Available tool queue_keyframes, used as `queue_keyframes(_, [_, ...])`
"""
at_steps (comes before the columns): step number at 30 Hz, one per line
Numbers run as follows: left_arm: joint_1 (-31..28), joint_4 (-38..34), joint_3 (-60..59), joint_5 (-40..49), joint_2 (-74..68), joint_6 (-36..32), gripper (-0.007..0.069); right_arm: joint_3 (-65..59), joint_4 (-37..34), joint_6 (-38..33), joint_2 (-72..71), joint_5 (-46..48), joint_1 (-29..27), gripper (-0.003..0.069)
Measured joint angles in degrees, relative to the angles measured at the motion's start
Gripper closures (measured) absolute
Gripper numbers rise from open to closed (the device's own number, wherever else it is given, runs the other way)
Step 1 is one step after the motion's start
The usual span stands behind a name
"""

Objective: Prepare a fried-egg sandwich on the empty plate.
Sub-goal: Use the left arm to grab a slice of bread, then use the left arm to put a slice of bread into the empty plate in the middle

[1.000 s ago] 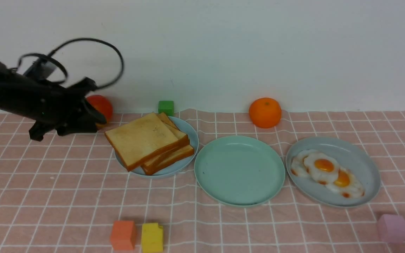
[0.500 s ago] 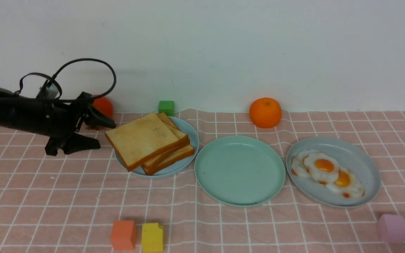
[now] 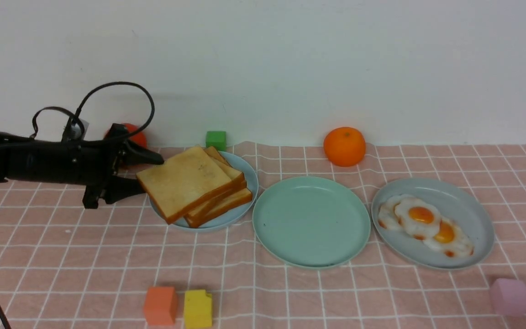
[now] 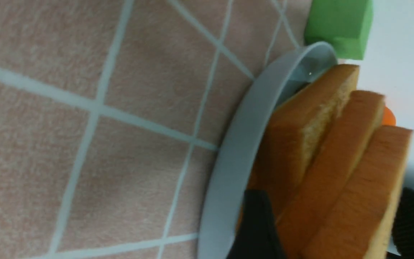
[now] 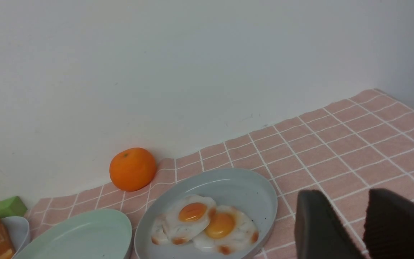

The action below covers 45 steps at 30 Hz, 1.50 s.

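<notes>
Left tool [image 3: 142,176] has shifted right to the toast [image 3: 185,180]; jaws apart, straddling the stack's left edge on the toast plate [image 3: 250,183]. Right tool [image 5: 350,230] jaws slightly apart, holding nothing. Mint plate [image 3: 311,221] bare, between toast plate and egg plate [image 3: 473,214] with the eggs [image 3: 420,221].

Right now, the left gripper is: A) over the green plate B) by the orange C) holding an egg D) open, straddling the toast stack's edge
D: the left gripper sits open, one finger on each side of the toast stack.
</notes>
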<state>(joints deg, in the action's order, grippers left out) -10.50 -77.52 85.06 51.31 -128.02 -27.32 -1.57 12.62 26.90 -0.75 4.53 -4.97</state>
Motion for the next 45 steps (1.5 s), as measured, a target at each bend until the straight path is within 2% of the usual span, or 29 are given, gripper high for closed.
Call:
queue_keyframes(5, [0.0, -0.2, 0.0, 0.6, -0.2, -0.1, 0.0204, 0.0, 0.0, 0.0, 0.0, 0.0, 0.0, 0.0419])
queue_keyframes(9, [0.0, -1.0, 0.0, 0.7, -0.2, -0.1, 0.0331, 0.0, 0.0, 0.0, 0.0, 0.0, 0.0, 0.0419])
queue_keyframes(10, [0.0, -1.0, 0.0, 0.7, -0.2, -0.1, 0.0338, 0.0, 0.0, 0.0, 0.0, 0.0, 0.0, 0.0419])
queue_keyframes(13, [0.0, -2.2, 0.0, 1.6, -0.2, -0.1, 0.0465, 0.0, 0.0, 0.0, 0.0, 0.0, 0.0, 0.0419])
queue_keyframes(16, [-0.1, -2.7, 0.0, 2.6, -0.2, -0.1, 0.0522, 0.0, 0.0, 0.0, 0.0, 0.0, 0.0, 0.0419])
queue_keyframes(32, [-5.2, -5.2, 1.7, 13.2, 2.7, -0.1, 0.0522, 0.0, 0.0, 0.0, 0.0, 0.0, 0.0, 0.0419])
queue_keyframes(45, [3.5, -5.7, 1.8, 3.2, 0.4, -1.9, 0.0522, 0.0, 0.0, 0.0, 0.0, 0.0, 0.0, 0.0419])
